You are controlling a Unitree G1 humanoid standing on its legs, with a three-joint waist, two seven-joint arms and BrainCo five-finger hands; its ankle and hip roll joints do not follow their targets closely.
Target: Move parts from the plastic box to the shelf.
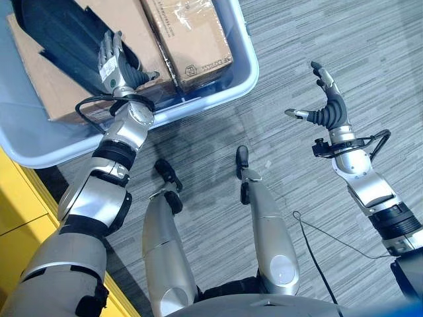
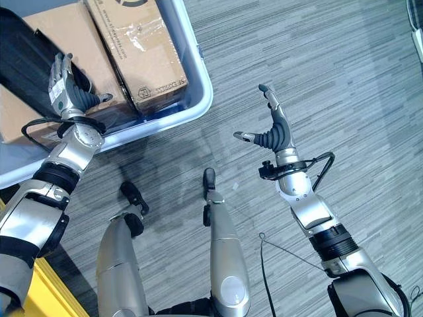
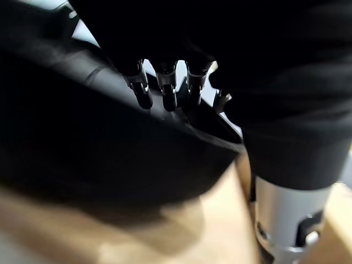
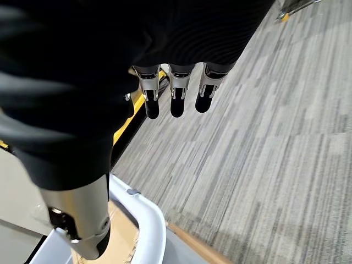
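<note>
At ten o'clock, the left robot hand (image 1: 114, 65) moves straight-fingered over a black part (image 1: 59, 36) lying over cardboard boxes (image 1: 188, 36) in the plastic box (image 1: 244, 72). At two o'clock, the right robot hand (image 2: 271, 129) hangs spread wide above the floor (image 2: 344, 72), holding nothing.

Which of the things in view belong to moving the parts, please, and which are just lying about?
Job:
- pale blue plastic box
- brown cardboard cartons inside it
- black plastic part on the cartons
- left hand, fingers straight over that part
- right hand, open over the floor

Lying about:
- grey striped carpet
- yellow edge
</note>
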